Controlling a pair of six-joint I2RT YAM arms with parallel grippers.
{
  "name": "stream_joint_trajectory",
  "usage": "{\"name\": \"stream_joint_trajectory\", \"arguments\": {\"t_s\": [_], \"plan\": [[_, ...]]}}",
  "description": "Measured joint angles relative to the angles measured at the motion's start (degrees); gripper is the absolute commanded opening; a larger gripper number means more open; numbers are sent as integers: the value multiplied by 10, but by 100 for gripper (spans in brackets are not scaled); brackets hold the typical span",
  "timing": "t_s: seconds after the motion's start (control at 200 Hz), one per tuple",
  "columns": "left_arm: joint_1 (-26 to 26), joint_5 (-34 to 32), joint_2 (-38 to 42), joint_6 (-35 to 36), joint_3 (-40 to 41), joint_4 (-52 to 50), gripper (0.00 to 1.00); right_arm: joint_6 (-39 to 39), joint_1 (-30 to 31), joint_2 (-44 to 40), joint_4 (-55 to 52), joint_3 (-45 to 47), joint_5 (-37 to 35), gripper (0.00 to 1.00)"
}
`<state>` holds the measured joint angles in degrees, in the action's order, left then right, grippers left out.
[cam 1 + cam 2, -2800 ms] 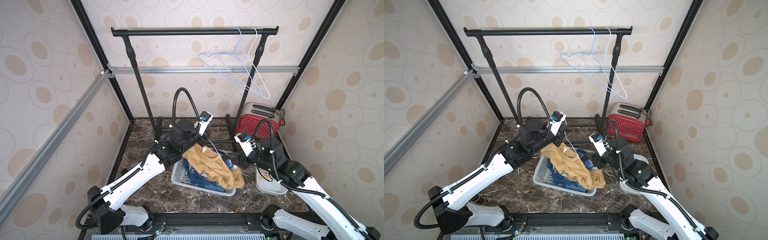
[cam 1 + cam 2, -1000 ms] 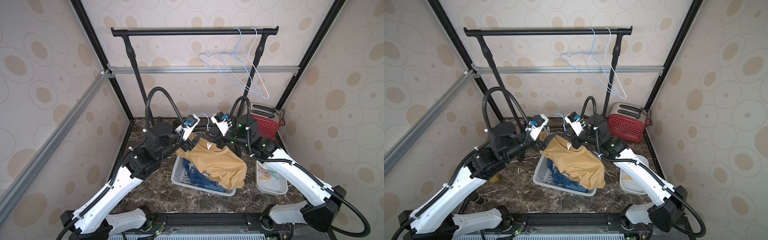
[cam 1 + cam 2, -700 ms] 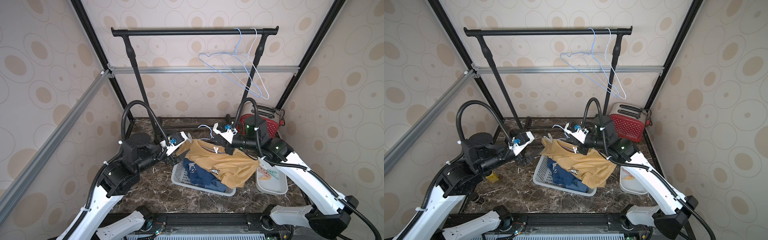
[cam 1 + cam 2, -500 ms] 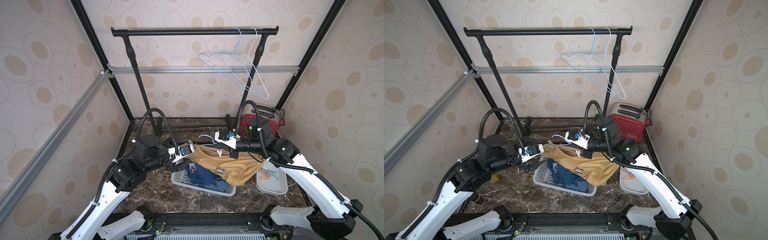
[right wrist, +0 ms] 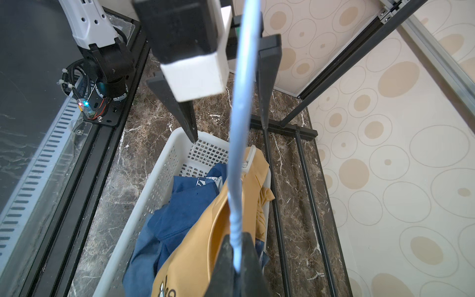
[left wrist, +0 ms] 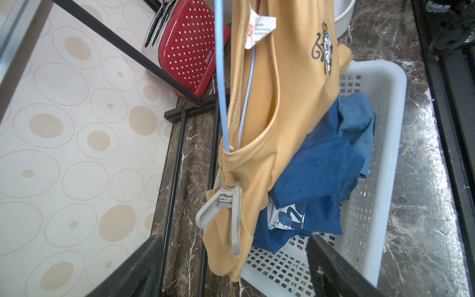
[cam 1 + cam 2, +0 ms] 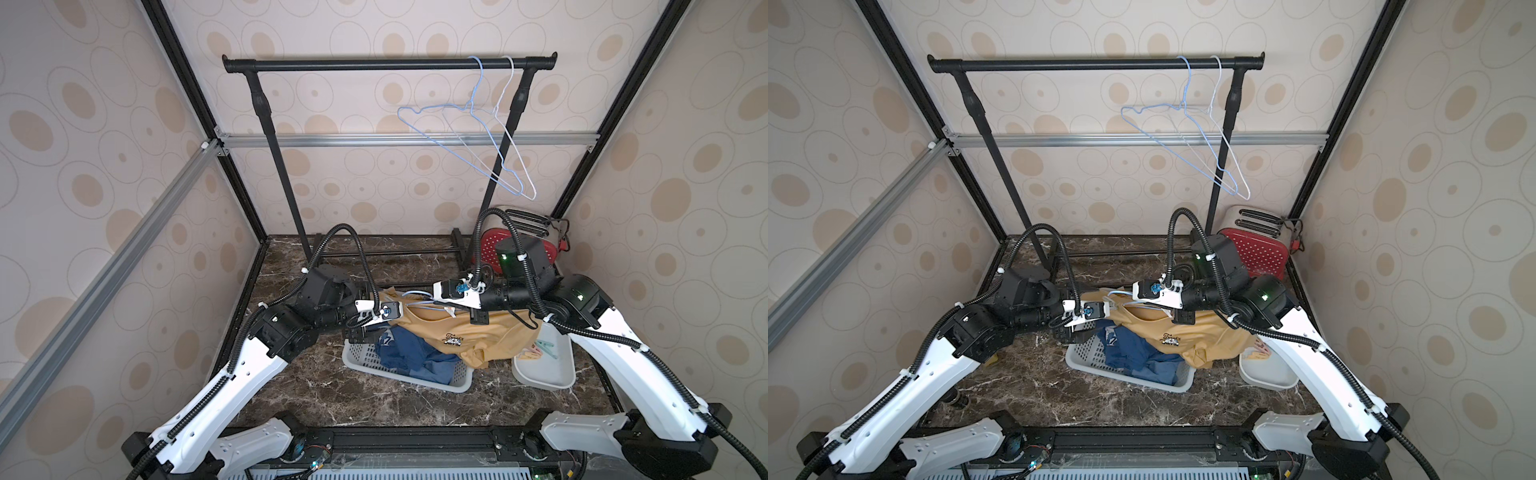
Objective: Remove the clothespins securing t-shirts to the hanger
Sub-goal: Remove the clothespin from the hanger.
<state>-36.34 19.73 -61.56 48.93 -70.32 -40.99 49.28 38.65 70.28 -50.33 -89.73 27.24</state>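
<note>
A mustard t-shirt [image 7: 490, 332] hangs on a blue wire hanger [image 6: 221, 77] over the basket. My right gripper [image 5: 237, 246] is shut on the hanger's twisted neck. A pale grey clothespin [image 6: 226, 205] clamps the shirt's shoulder to the hanger's end. My left gripper [image 6: 232, 246] is open. Its fingers stand wide on either side of the peg's tail and touch nothing. Two blue t-shirts [image 7: 411, 357] lie crumpled in the basket. The hanger's other shoulder is hidden under the cloth.
The white mesh basket [image 7: 361, 363] sits mid-table. A pale tray [image 7: 544, 374] to its right holds loose clothespins [image 7: 544, 347]. A red toaster [image 7: 536, 245] stands at the back right. The black rack [image 7: 386, 64] carries two bare wire hangers [image 7: 469, 137].
My right arm has lowered the hanger and the mustard shirt towards the basket. My left arm swung out to the left, then came back low to the shirt's pegged shoulder.
</note>
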Motion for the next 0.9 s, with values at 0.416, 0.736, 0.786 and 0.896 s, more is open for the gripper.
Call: {"name": "stream_joint_trajectory", "arguments": {"t_s": [0.416, 0.736, 0.786, 0.896], "plan": [[30, 76, -57, 0, 0, 26, 70, 3, 0, 0, -8, 0, 12, 0], [30, 82, -66, 1, 7, 59, 53, 3, 0, 0, -7, 0, 13, 0], [30, 81, -66, 2, 8, 61, 53, 3, 0, 0, -7, 0, 13, 0], [30, 78, -69, 2, 10, 63, 52, 3, 0, 0, -7, 0, 12, 0]]}}
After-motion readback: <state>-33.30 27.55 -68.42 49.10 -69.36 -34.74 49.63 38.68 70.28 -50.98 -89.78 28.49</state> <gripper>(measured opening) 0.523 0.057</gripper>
